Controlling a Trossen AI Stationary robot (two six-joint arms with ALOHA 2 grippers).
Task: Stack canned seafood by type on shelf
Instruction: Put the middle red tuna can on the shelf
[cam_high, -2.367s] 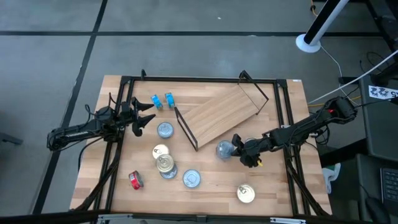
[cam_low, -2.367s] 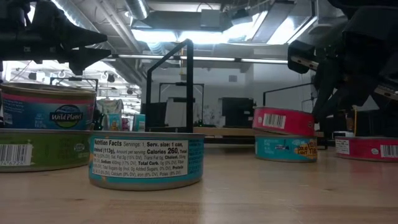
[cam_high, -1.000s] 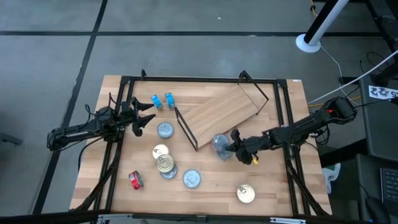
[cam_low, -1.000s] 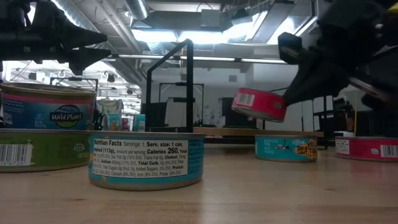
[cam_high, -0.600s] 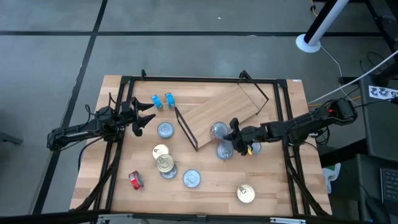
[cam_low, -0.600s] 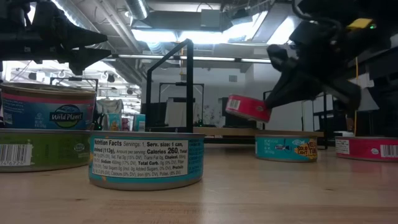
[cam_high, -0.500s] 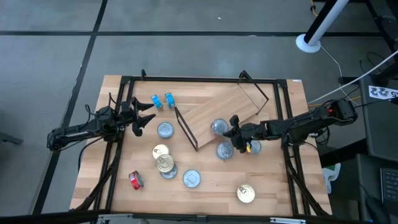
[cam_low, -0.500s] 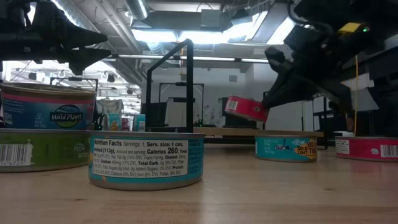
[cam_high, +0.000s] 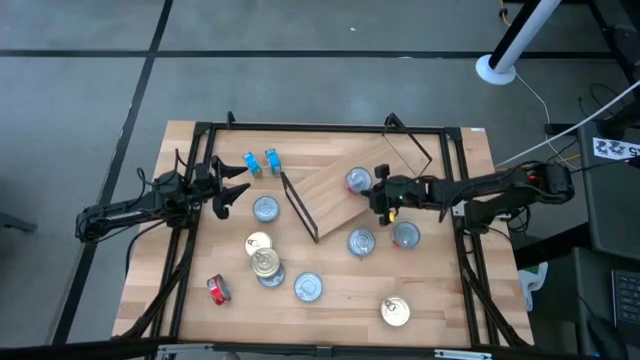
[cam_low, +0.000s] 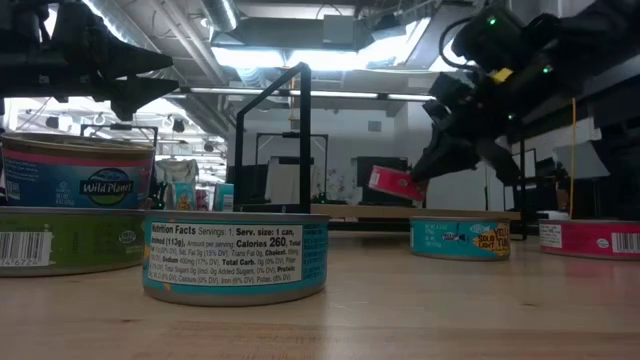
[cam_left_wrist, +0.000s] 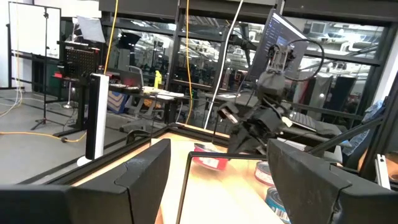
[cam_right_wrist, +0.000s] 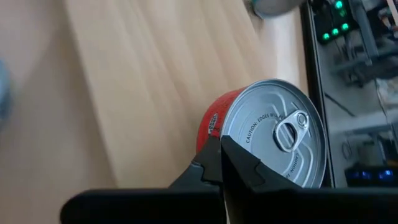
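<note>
Right gripper (cam_high: 374, 191) clamped on small round red-sided tin with silver lid (cam_high: 358, 180), tilted over light-wood shelf board (cam_high: 330, 185). Left gripper (cam_high: 232, 184) open, idle far left.

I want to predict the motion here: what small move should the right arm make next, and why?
Probably lower the red tin onto the shelf. The right gripper is shut on its rim, and the low view shows it tilted above the board.
</note>
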